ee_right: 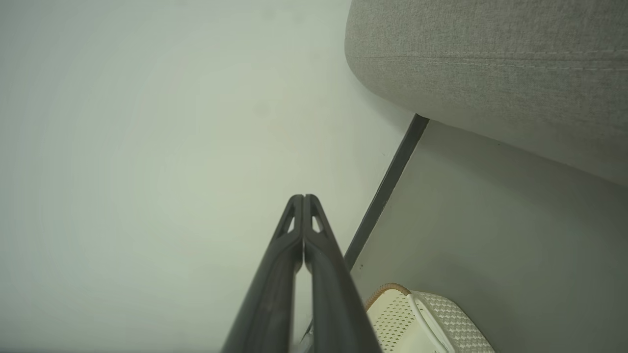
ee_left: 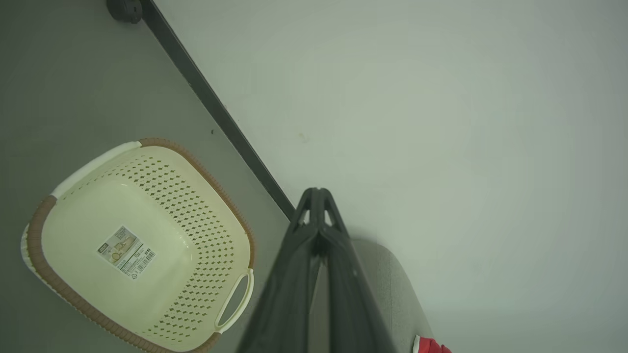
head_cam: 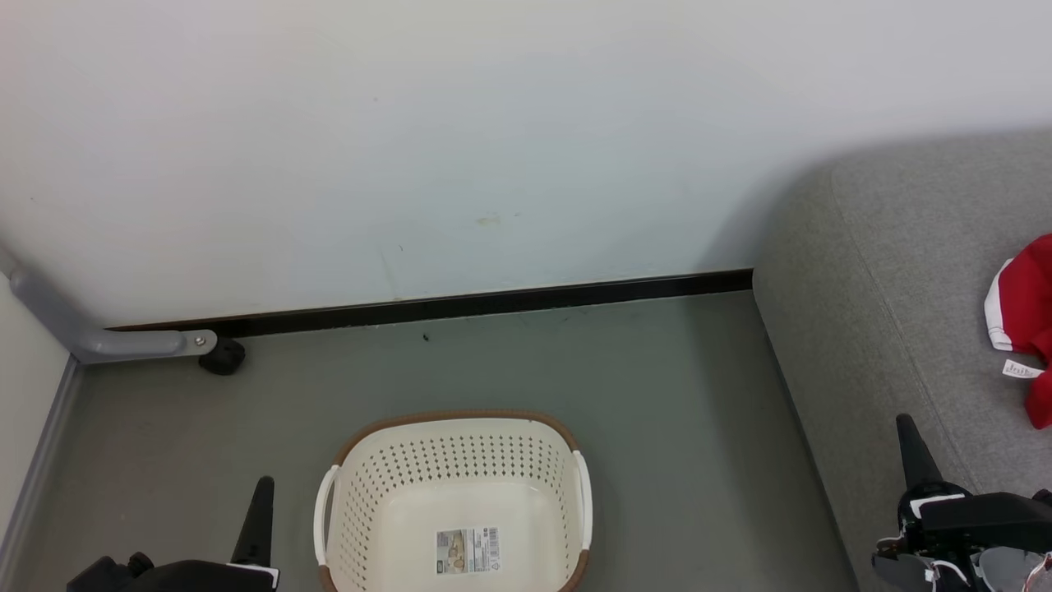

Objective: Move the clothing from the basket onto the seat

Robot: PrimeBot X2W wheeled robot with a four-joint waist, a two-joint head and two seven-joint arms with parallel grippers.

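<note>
Clothing (head_cam: pixel 1029 306) on seat (head_cam: pixel 896 271), basket (head_cam: pixel 457 457) alongside

No wording is coming through sharply enough to read. A rectangular paper label (head_cam: pixel 468 550) is lying on the inside bottom of the cream-white perforated plastic laundry basket (head_cam: pixel 460 416). It is showing a small picture panel, a barcode and lines of fine print, all too small to make out. A white cloth tag (head_cam: pixel 1022 370) is hanging from the bright red fabric garment (head_cam: pixel 1029 300) on the grey fabric-upholstered sofa cushion (head_cam: pixel 904 288), and its dark marks are blurring beyond reading.
</note>
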